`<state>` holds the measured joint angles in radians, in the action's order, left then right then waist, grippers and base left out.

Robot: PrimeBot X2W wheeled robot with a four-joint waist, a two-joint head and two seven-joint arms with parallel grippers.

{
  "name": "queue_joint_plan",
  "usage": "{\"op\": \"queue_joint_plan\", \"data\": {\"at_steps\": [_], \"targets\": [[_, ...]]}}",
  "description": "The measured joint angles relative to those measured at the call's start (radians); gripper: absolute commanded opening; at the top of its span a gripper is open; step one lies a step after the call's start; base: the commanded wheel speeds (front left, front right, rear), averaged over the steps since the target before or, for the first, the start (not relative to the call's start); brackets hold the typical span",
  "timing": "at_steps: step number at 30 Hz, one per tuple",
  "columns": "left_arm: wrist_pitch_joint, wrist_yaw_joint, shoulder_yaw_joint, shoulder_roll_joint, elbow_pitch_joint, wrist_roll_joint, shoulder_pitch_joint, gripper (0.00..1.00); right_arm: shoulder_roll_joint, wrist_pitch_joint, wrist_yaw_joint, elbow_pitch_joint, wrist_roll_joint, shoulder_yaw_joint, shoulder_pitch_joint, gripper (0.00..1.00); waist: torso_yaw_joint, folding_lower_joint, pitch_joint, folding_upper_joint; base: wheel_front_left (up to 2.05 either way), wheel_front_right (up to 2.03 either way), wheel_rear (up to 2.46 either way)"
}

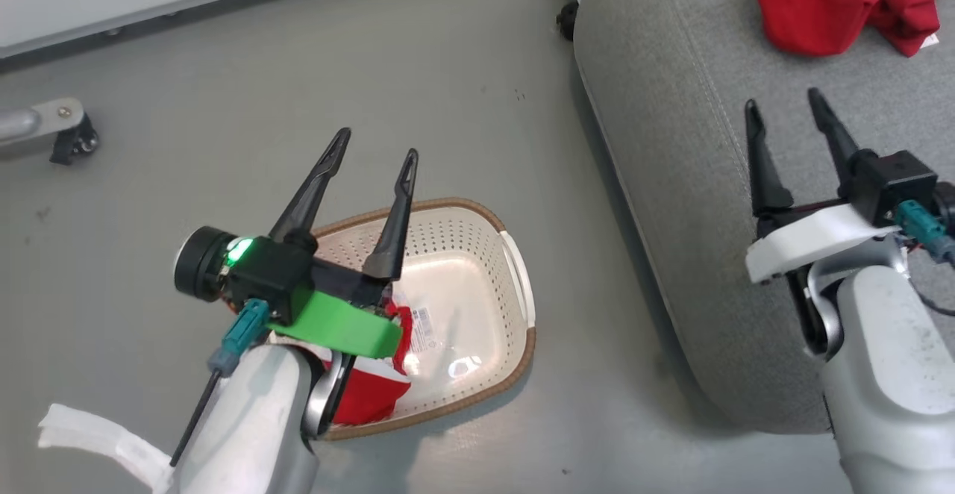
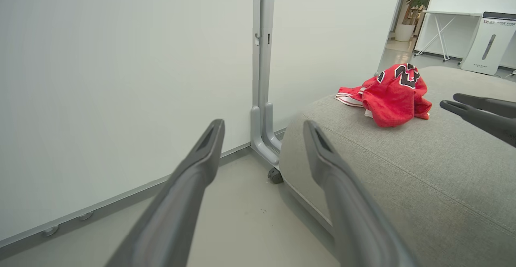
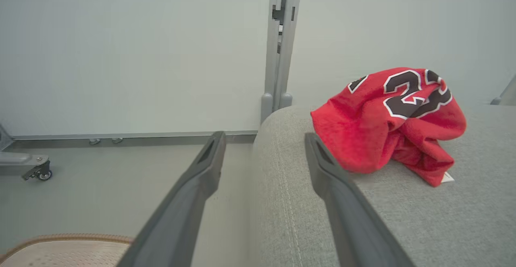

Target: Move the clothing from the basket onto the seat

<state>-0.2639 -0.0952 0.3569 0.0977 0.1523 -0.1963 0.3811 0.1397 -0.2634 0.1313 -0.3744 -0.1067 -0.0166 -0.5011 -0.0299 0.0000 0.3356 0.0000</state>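
Clothing [image 1: 828,9] is half across: the jersey [image 3: 387,117] lies on the seat [image 1: 671,180], a red garment [image 1: 369,397] waits in the basket [image 1: 477,233], and the left gripper [image 1: 377,143] and right gripper [image 1: 782,98] hold their jaws wide and empty.

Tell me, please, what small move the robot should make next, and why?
Probably lower the open left gripper into the cream perforated plastic basket toward the red garment in its near end, partly hidden. The red numbered jersey already lies on the grey fabric seat, and the right gripper is open and empty.
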Motion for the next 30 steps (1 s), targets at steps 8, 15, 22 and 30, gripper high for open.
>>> {"op": "queue_joint_plan", "data": {"at_steps": [8, 15, 22, 30], "targets": [[0.0, 0.015, -0.133, -0.003, 0.004, -0.006, -0.089, 1.0, -0.044, 0.0, 0.0, 0.053, -0.016, 0.077, 0.085, 1.0, 0.058, 0.0, -0.094, 0.0, 0.0, 0.0, 0.0], [0.0, 0.02, -0.231, -0.008, 0.009, -0.002, -0.158, 1.0, -0.072, 0.0, 0.0, 0.087, -0.015, 0.101, 0.149, 1.0, 0.115, -0.0001, -0.161, 0.0, 0.0, 0.0, 0.0], [0.0, 0.022, -0.298, -0.015, 0.016, 0.013, -0.222, 1.0, -0.086, 0.0, 0.0, 0.137, -0.008, 0.099, 0.235, 1.0, 0.156, -0.0001, -0.224, 0.0, 0.0, 0.0, 0.0], [0.0, 0.019, -0.336, -0.024, 0.009, 0.025, -0.283, 1.0, -0.091, 0.0, 0.0, 0.183, -0.039, 0.101, 0.334, 1.0, 0.175, -0.0001, -0.283, 0.0, 0.0, 0.0, 0.0]]}}
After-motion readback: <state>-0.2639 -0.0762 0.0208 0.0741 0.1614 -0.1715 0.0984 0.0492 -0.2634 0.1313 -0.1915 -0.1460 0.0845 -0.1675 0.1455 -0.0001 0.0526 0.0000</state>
